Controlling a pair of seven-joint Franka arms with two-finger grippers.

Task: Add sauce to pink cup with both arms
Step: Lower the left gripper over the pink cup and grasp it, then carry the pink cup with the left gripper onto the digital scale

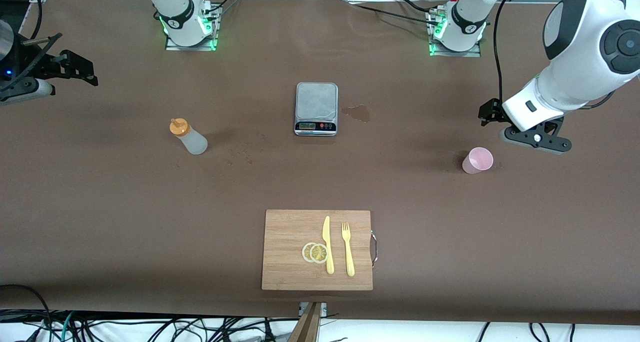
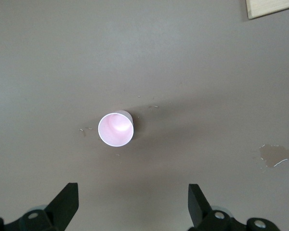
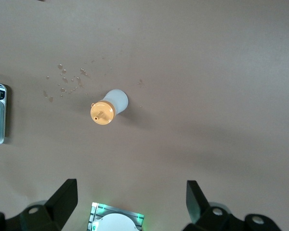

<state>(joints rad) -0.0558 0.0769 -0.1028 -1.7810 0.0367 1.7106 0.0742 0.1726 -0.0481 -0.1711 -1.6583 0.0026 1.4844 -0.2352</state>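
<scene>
The sauce bottle (image 1: 189, 138), whitish with an orange nozzle cap, stands upright on the brown table toward the right arm's end. It also shows in the right wrist view (image 3: 109, 107). The pink cup (image 1: 477, 160) stands upright toward the left arm's end and looks empty in the left wrist view (image 2: 116, 129). My left gripper (image 2: 131, 188) (image 1: 532, 136) is open and empty, high over the table beside the cup. My right gripper (image 3: 130, 185) is open and empty, high over the table's edge at the right arm's end (image 1: 55, 68), well apart from the bottle.
A grey kitchen scale (image 1: 316, 108) sits mid-table with a wet stain (image 1: 358, 113) beside it. A wooden cutting board (image 1: 287, 254) nearer the front camera carries a yellow knife (image 1: 327, 244), a fork (image 1: 348, 249) and lemon slices (image 1: 315, 252). Droplets (image 3: 65, 82) lie near the bottle.
</scene>
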